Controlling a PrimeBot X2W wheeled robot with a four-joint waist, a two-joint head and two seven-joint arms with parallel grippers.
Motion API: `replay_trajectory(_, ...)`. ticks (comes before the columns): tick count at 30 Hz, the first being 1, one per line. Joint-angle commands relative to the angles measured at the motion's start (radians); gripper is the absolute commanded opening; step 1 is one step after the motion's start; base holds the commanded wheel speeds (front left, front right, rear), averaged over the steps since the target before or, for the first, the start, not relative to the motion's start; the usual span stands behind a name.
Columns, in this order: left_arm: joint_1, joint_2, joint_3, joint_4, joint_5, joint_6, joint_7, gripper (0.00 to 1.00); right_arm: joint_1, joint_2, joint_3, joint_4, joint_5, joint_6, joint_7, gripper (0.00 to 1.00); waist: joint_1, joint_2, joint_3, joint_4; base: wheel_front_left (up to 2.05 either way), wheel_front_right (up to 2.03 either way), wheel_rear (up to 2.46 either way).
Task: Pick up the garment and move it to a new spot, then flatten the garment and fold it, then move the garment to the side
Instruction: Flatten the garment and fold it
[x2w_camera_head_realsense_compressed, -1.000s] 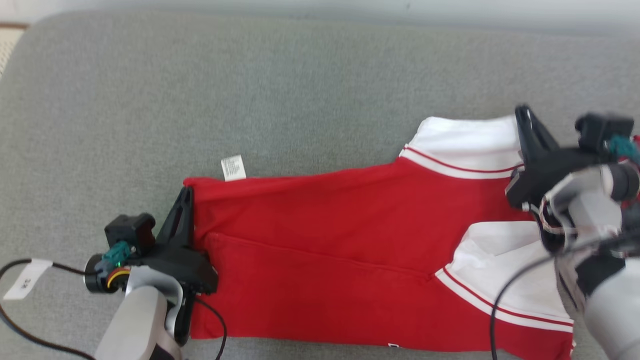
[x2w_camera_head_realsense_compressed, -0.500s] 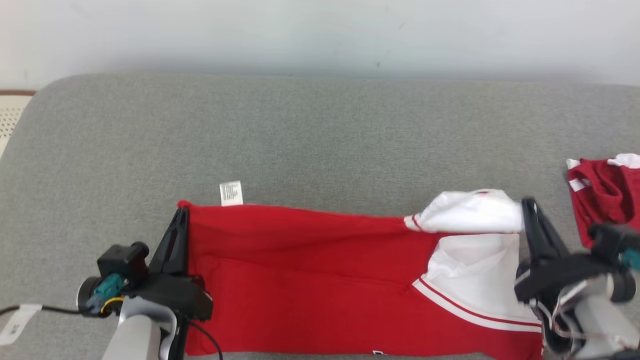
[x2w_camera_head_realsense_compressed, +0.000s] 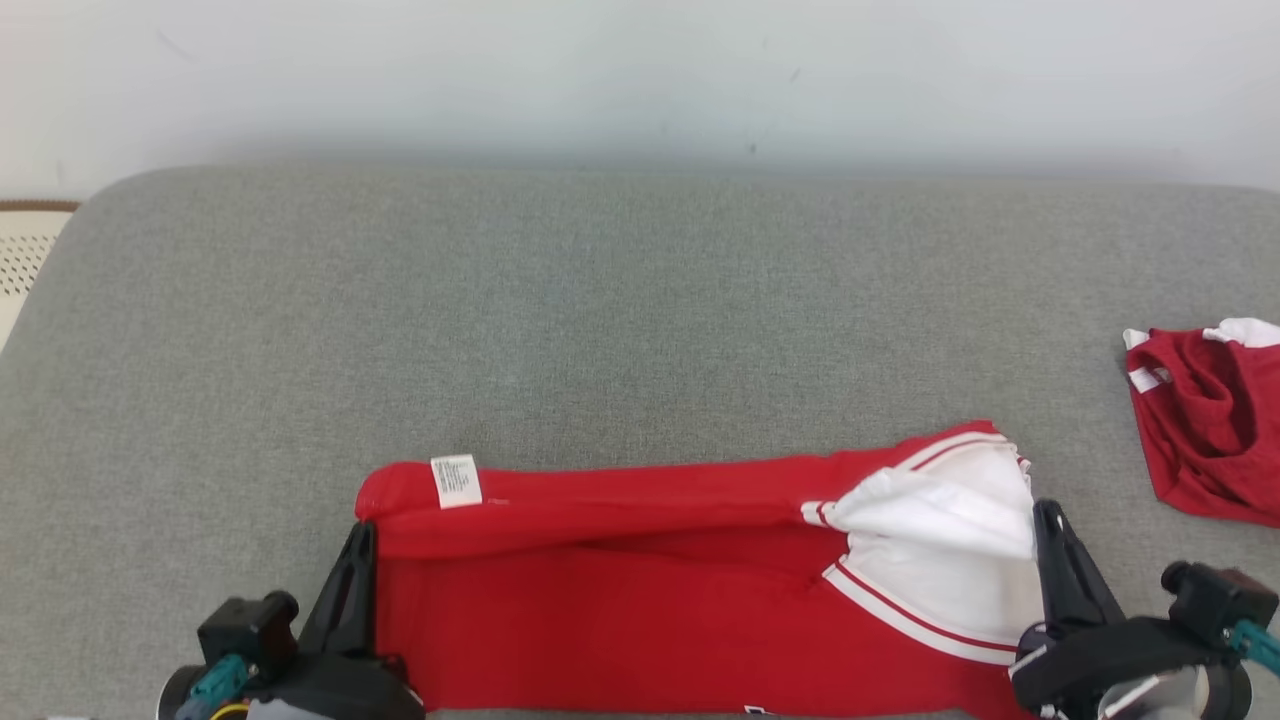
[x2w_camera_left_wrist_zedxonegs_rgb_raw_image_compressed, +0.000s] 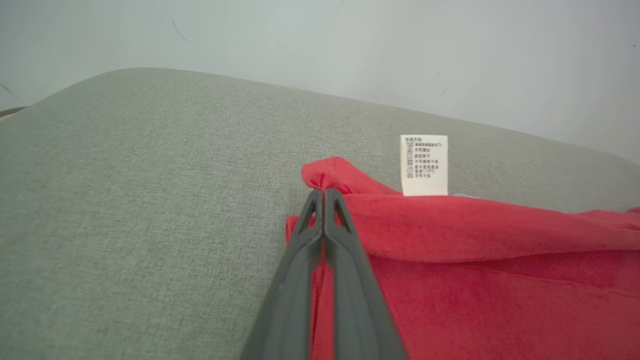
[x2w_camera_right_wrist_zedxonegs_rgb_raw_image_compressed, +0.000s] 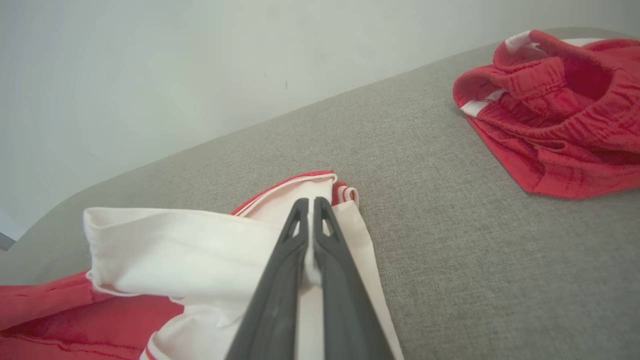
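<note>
now garment (x2w_camera_head_realsense_compressed: 650, 620) edge by care label (x2w_camera_head_realsense_compressed: 455, 481) rolled over (fold underway); left hand (x2w_camera_head_realsense_compressed: 362, 532), right hand (x2w_camera_head_realsense_compressed: 1045, 512) clamped on it.

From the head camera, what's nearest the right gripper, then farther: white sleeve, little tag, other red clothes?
1. White sleeve, pinched in the right gripper.
2. Other red clothes, off to its right.
3. Little tag, at the far left end of the garment.
</note>
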Motion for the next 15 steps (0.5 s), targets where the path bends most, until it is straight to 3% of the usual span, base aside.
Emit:
replay_trajectory(1,0.027,0.002,0.0,-0.003,-0.003,0.004,-0.001,0.0,0.027,0.002,-0.004,-0.009,-0.006,0.0,-0.004,0.0,0.0001,-0.0001,-0.012,-0.003,0.0,0.0,0.0)
replay_trajectory(15,0.107,0.002,0.02,0.049,0.012,0.03,-0.001,0.0,0.137,0.034,0.0,-0.025,-0.023,0.0,-0.003,0.0,0.0001,-0.0001,-0.06,-0.048,0.0,0.0,0.0)
